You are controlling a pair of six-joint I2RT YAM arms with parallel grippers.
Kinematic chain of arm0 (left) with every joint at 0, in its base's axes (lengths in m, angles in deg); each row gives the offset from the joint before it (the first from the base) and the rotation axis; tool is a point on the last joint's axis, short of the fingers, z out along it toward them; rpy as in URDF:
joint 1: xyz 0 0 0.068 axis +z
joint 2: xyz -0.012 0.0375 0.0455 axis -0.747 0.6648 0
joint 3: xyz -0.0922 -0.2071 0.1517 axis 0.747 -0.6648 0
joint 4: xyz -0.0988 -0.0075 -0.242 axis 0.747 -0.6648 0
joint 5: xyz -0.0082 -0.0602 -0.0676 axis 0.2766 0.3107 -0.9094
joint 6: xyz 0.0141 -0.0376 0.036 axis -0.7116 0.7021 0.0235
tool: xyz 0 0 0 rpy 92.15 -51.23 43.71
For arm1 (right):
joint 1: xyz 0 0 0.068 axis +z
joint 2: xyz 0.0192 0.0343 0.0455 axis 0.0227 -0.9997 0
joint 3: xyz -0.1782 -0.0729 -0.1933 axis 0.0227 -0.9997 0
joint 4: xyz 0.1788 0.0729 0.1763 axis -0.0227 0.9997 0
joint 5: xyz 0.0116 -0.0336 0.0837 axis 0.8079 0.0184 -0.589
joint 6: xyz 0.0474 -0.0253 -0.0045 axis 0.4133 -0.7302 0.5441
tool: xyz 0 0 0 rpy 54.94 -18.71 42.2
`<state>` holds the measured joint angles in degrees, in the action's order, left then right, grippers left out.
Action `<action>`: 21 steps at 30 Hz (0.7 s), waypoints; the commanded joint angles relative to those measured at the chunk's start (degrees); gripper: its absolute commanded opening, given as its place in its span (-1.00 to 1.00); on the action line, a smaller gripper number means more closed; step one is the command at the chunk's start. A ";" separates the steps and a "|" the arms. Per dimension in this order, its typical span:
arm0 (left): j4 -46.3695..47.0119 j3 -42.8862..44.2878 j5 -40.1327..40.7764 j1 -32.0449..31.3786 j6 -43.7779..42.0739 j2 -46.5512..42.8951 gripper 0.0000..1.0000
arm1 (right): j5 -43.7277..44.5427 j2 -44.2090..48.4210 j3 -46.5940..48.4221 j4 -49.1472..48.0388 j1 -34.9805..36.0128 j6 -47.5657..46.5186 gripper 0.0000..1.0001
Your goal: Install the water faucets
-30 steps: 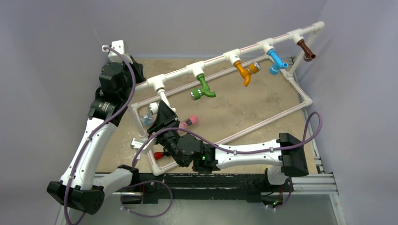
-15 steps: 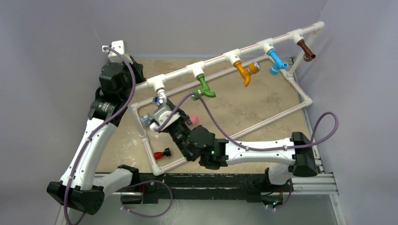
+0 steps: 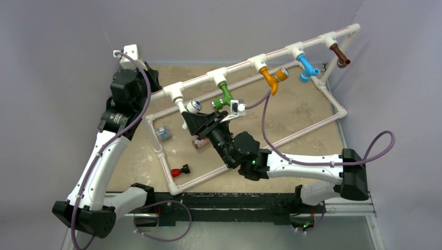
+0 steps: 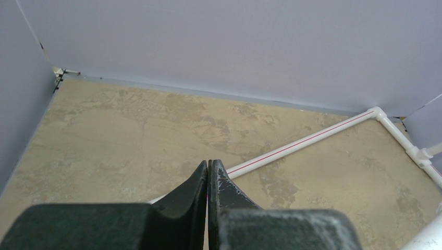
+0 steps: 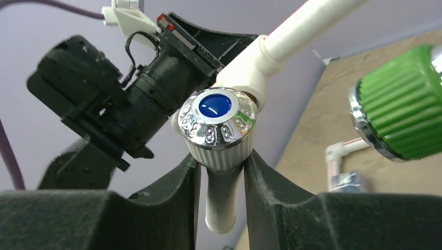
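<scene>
My right gripper (image 3: 192, 113) is shut on the white faucet (image 3: 194, 106), its fingers clamped just under the chrome, blue-centred knob (image 5: 217, 122). The faucet hangs right below the leftmost T-fitting (image 3: 174, 92) of the white pipe frame; whether it sits in the fitting cannot be told. Green (image 3: 225, 97), orange (image 3: 271, 79), blue (image 3: 307, 70) and brown (image 3: 341, 55) faucets hang from the other fittings along the top pipe. The green knob (image 5: 401, 104) is close on the right in the right wrist view. My left gripper (image 4: 208, 162) is shut and empty at the back left.
A pink-capped cylinder (image 3: 199, 143) lies under my right wrist. A small red part (image 3: 180, 170) lies by the frame's near pipe, and a small clear and blue piece (image 3: 164, 133) by its left pipe. Grey walls surround the table.
My right arm has turned the white faucet round below the leftmost T-fitting. The left arm has not moved.
</scene>
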<state>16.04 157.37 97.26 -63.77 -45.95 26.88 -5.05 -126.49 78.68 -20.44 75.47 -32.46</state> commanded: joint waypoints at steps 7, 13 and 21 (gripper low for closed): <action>-14.53 -4.33 -5.27 -2.44 -3.90 1.41 -1.00 | 0.32 3.44 0.63 -7.44 -2.35 22.34 -0.07; -14.64 -4.15 -5.14 -2.57 -3.90 1.43 -1.00 | -0.76 6.03 -1.43 -3.91 -2.36 21.40 0.30; -14.97 -3.90 -4.64 -2.58 -3.98 1.50 -1.00 | 0.28 11.39 -4.37 2.29 -2.33 17.58 0.53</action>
<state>16.28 156.93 97.40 -64.17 -46.35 26.50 -6.53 -118.04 75.36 -19.94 73.20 -13.34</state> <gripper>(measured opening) 0.002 0.743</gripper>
